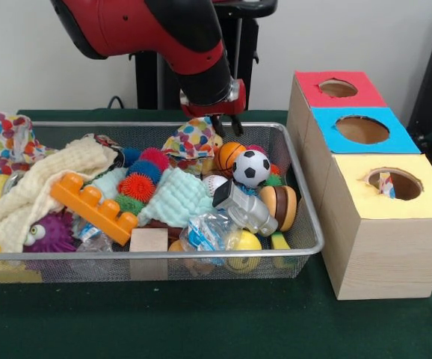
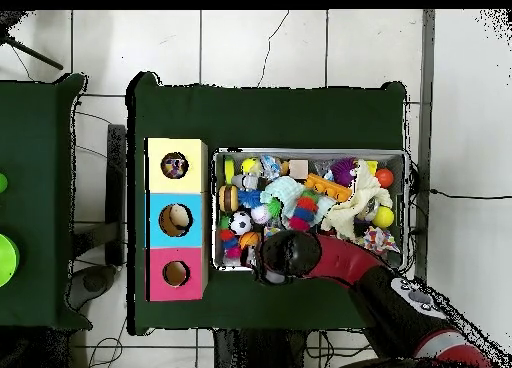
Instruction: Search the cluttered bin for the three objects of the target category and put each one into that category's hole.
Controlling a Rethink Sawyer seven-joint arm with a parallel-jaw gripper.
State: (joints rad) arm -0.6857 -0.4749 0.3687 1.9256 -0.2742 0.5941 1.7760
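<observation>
Jaws first: we see the black jaws of our gripper [image 1: 217, 124] hanging over the far rim of the wire mesh bin [image 1: 306, 224], just above a multicoloured spotted cloth [image 1: 195, 137], and they are a little open and not holding anything.

Nearest the camera in the bin, we find a plain wooden cube [image 1: 149, 241] against the front wall, a crinkled clear plastic bag [image 1: 205, 230] and a yellow ball [image 1: 243, 242]. Just behind them lie an orange plastic building brick [image 1: 93, 206], a purple spiky toy with eyes [image 1: 49, 232] and a grey toy camera-like block [image 1: 244, 208]. A toy wooden hamburger [image 1: 279, 206] stands on edge beside that block. Further back sit a mint green textured cloth [image 1: 176, 198], a cream muslin cloth [image 1: 40, 187], a small black and white football [image 1: 251, 167] and an orange basketball [image 1: 229, 155].

Beside the bin on the green surface [image 1: 201, 321] stands a row of three wooden boxes: the yellow-topped box [image 1: 425, 198] nearest, with something small showing in its hole, then the blue-topped box [image 1: 328, 120], then the red-topped box [image 1: 306, 81].

In the overhead view the red arm [image 2: 350, 264] reaches over the bin's corner.
</observation>
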